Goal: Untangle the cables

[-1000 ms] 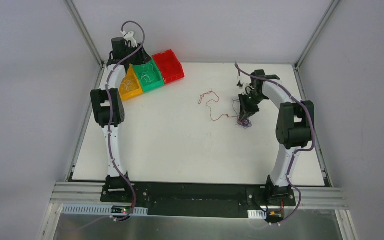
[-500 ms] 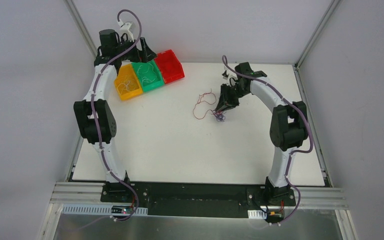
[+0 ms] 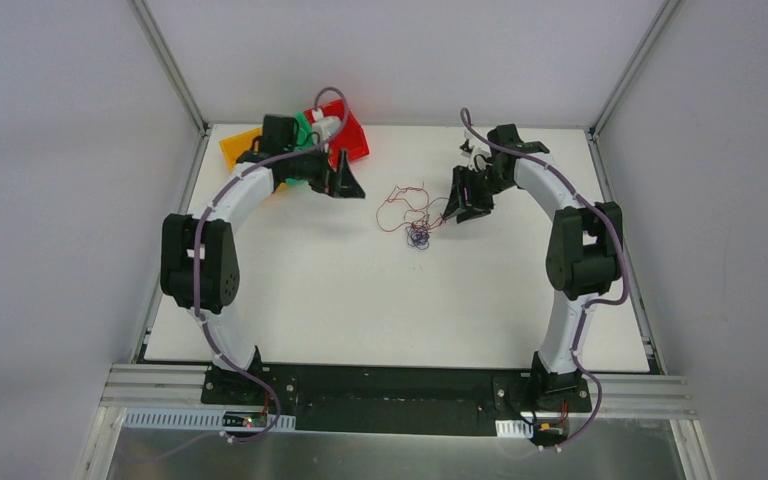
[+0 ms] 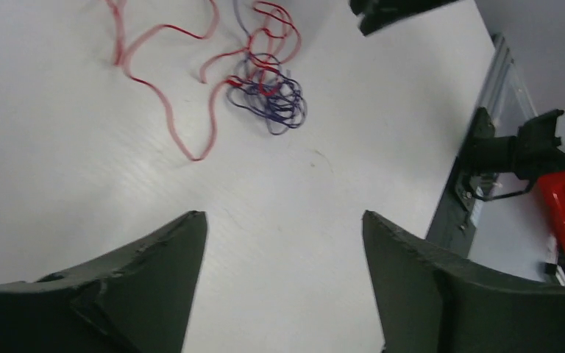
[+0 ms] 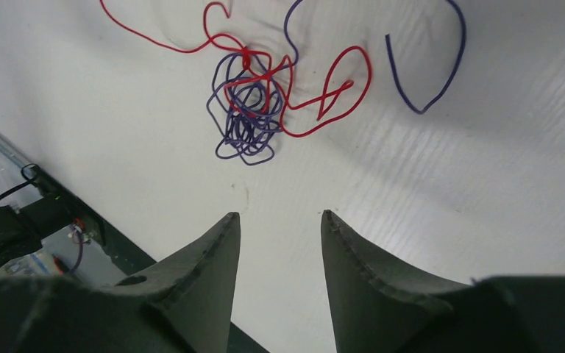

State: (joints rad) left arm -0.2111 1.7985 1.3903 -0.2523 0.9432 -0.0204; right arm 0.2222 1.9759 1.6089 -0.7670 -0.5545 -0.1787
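Observation:
A tangle of thin cables (image 3: 416, 215) lies on the white table's far middle: a red wire (image 5: 324, 95) looped through a purple-blue ball (image 5: 244, 125), with a loose purple-blue strand (image 5: 441, 66) beside it. In the left wrist view the same red wire (image 4: 169, 110) and purple-blue ball (image 4: 268, 99) lie ahead. My left gripper (image 3: 348, 186) is open and empty, left of the tangle (image 4: 285, 215). My right gripper (image 3: 463, 210) is open and empty, just right of the tangle (image 5: 279, 215). Whitish cables lie in the bins.
Red (image 3: 345, 128), green (image 3: 303, 130) and yellow (image 3: 237, 148) bins stand at the table's far left, mostly covered by my left arm. Metal frame rails (image 3: 174, 72) run along the table's edges. My right gripper's tip shows in the left wrist view (image 4: 397, 11).
My left arm swung from over the bins rightwards towards the tangle. My right gripper dragged the purple-blue ball leftwards to the red wire, let it go and drew back to the right.

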